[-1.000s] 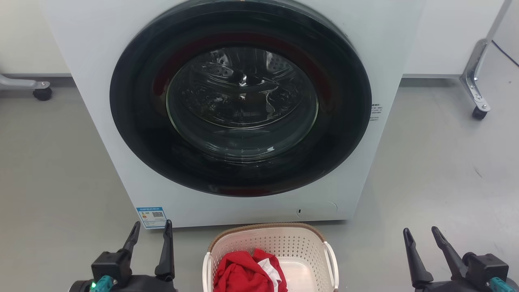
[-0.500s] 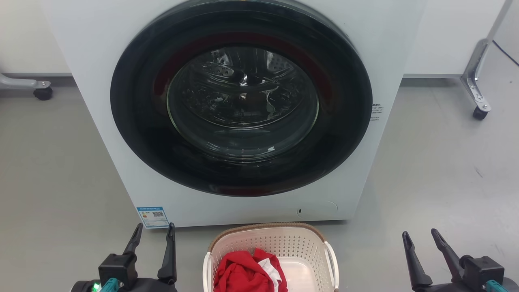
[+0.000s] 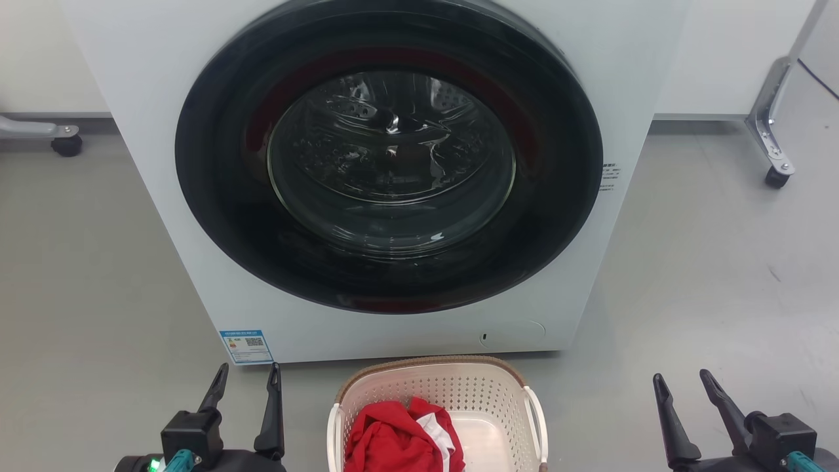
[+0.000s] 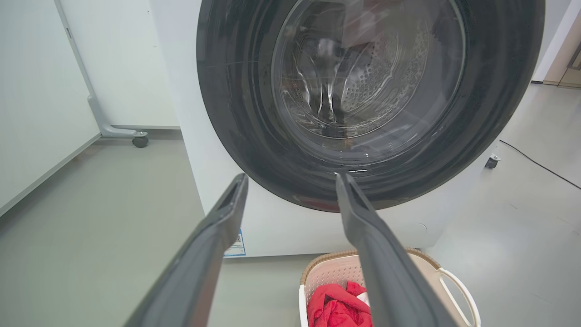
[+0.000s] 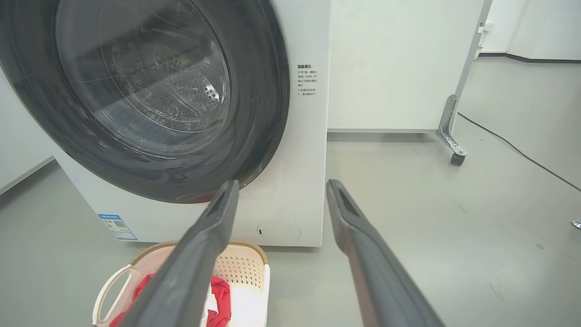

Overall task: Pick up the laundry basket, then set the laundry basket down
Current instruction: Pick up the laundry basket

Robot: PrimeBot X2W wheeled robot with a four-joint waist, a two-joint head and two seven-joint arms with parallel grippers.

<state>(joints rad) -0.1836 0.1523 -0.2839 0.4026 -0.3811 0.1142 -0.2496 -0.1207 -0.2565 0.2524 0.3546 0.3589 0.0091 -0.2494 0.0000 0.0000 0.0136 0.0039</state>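
The laundry basket [image 3: 446, 393] sat near, between the arms, closer to the left gripper [image 3: 248, 368] than the right gripper [image 3: 681, 377]. Both grippers' fingers stood apart, holding nothing.

1 washing machine [image 3: 390, 164], 1 laundry basket [image 3: 459, 393], 2 claws [image 3: 248, 367] [image 3: 681, 375].

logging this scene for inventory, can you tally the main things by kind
washing machine: 1
laundry basket: 1
red garment: 1
left gripper and right gripper: 2
total: 5
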